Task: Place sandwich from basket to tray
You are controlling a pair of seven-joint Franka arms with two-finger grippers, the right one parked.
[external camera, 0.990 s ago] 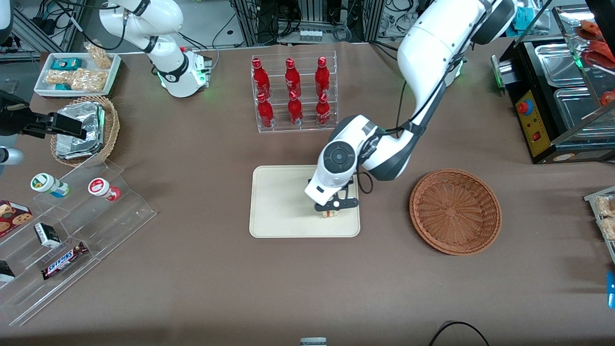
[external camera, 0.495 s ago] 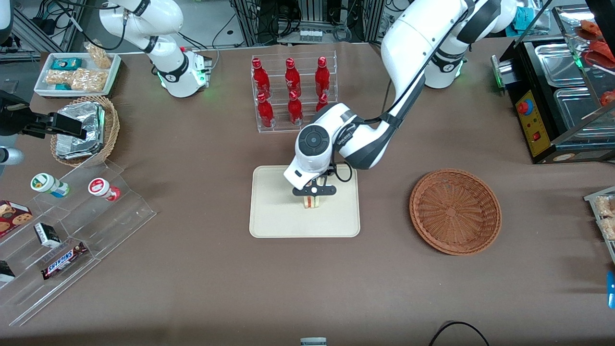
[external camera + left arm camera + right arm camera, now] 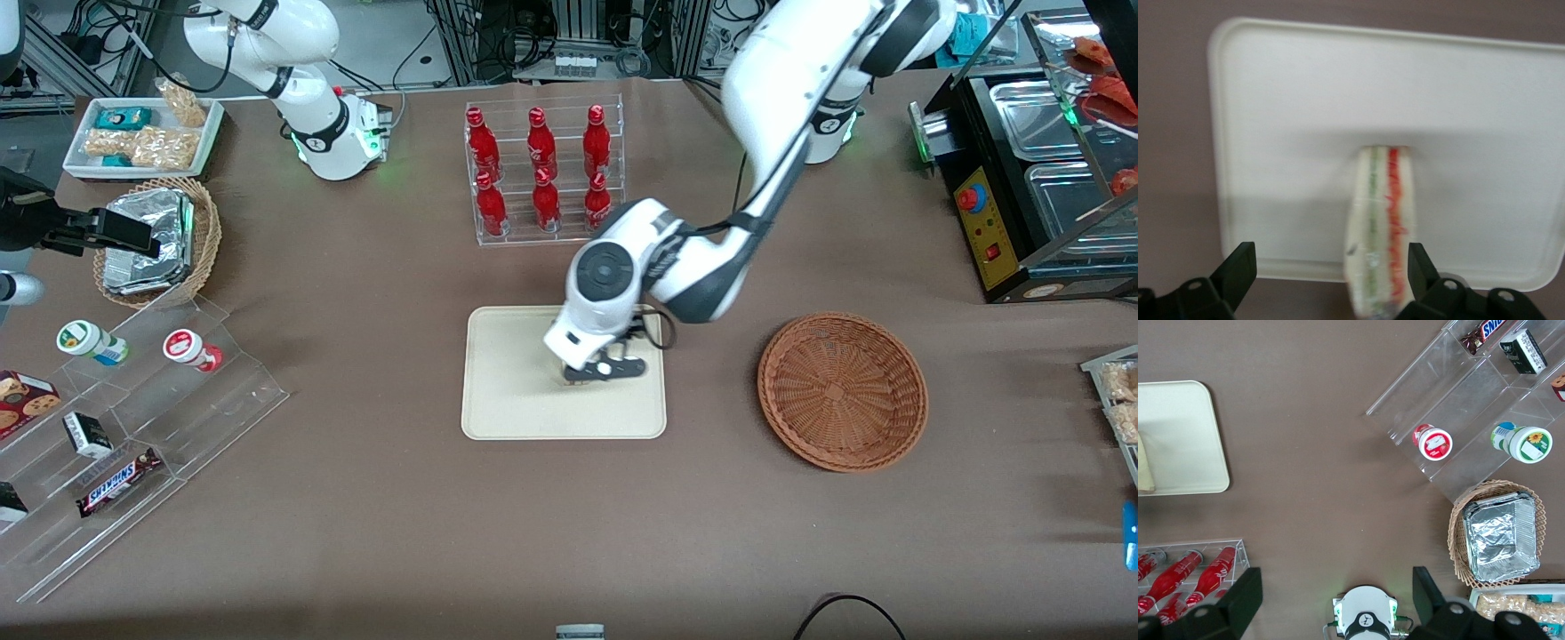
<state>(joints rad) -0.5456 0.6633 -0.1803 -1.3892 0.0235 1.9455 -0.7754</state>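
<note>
While its fingers point(image 3: 1238, 272) stood spread wide, the gripper point(image 3: 605, 369) hovered over the cream tray point(image 3: 507, 391), gripping nothing. The wrapped sandwich point(image 3: 1379, 227) sat on the tray between them, one finger close beside it. The reddish-brown wicker basket point(image 3: 842, 389) lay toward the working arm's end.

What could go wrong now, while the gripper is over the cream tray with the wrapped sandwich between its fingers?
The triangular clear-wrapped sandwich stands on its narrow edge on the cream-beige rectangular tray. The black two-finger gripper is open around it, one finger very close, so it might tip the sandwich when the arm lifts. Standing so narrowly, the sandwich may also fall over by itself.
</note>
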